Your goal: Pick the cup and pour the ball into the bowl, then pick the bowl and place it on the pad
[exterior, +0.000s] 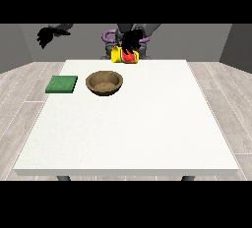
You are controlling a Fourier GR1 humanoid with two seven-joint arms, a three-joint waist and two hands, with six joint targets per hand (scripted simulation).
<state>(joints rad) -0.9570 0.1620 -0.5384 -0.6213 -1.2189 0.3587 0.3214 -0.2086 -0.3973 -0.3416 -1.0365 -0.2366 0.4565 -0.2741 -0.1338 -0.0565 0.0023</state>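
At the view's left, a robot hand (47,35) hangs in the air beyond the worktop's (147,133) far left corner, well apart from everything on it; its fingers appear to droop downward and it holds nothing, though how far they are spread cannot be told. On the worktop near the left edge, towards the far side, lies a flat green pad (62,84). Just beside it to the right, not touching, stands a brown wooden bowl (104,82), upright with its opening facing up. Further right, at the middle of the far edge, the yellow cup (123,55) is tipped onto its side, its long axis running roughly along that edge. The other robot hand (131,41) is wrapped over the cup from above. Something red (129,58) shows at the cup, below the fingers; whether it is the ball cannot be told.
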